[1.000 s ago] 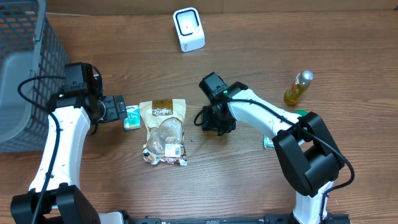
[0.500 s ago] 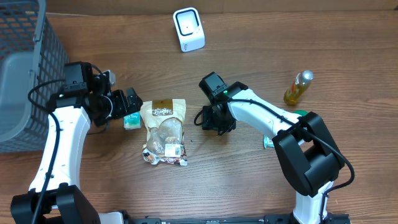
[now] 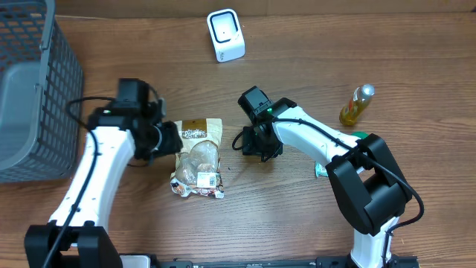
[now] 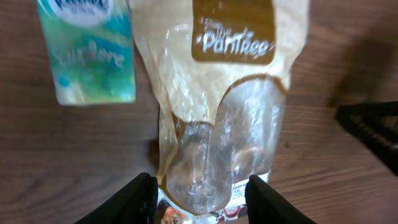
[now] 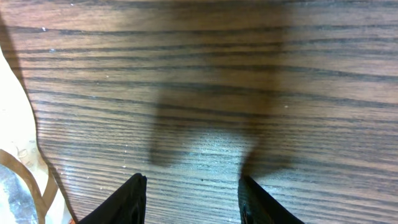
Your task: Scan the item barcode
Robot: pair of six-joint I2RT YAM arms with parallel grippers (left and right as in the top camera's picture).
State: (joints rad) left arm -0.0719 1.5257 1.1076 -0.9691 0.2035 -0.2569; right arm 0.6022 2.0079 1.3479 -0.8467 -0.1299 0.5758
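Observation:
The item, a clear snack bag [image 3: 197,156] with a brown label, lies flat mid-table, a white barcode sticker at its near end. The white scanner [image 3: 225,35] stands at the back. My left gripper [image 3: 169,139] hovers over the bag's left side. In the left wrist view its jaws [image 4: 200,199] stand apart with the bag [image 4: 230,93] showing between them. I cannot see contact. My right gripper [image 3: 256,145] is open just right of the bag. The right wrist view shows its jaws [image 5: 189,199] over bare wood, the bag's edge [image 5: 12,124] at left.
A teal tissue pack [image 4: 87,53] lies just left of the bag. A grey mesh basket [image 3: 30,89] fills the far left. A yellow bottle [image 3: 357,104] stands at the right, with a green item [image 3: 358,135] and a teal pack [image 3: 320,170] beside the right arm.
My left arm has swung right, from the tissue pack to above the snack bag, and its jaws have narrowed. The right arm has not moved.

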